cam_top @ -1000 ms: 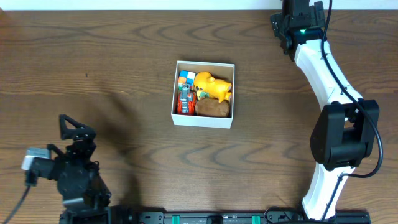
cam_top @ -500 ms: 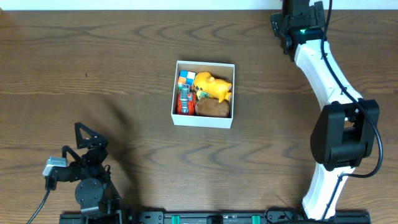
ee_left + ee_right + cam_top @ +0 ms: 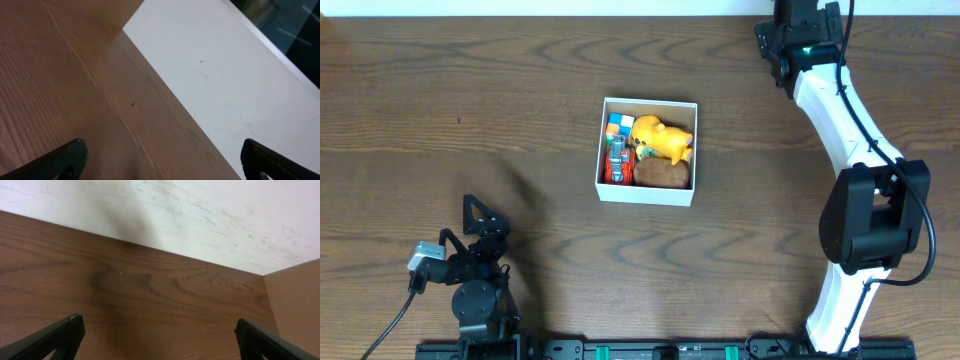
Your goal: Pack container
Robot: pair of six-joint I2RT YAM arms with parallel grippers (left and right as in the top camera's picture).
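Near the front-left table [image 3: 470, 100] corner, left gripper [image 3: 162, 160] spread wide, nothing held; right gripper [image 3: 157, 335] at far-right edge, same; container [image 3: 646, 194] mid-table, well apart from both, full of toys [image 3: 663, 174]. Risk: yellow toy [image 3: 660, 138] sits high, a nudge may spill it

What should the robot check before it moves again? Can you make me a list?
1. The container sits flat on the table: ok.
2. The yellow toy, brown toy, colourful cube and red toy are inside it: ok.
3. The left gripper has its jaws open and empty: ok.
4. The right gripper has its jaws open and empty: ok.
5. Both grippers are well apart from the container: ok.
6. Anything hidden under the toys: cannot tell.
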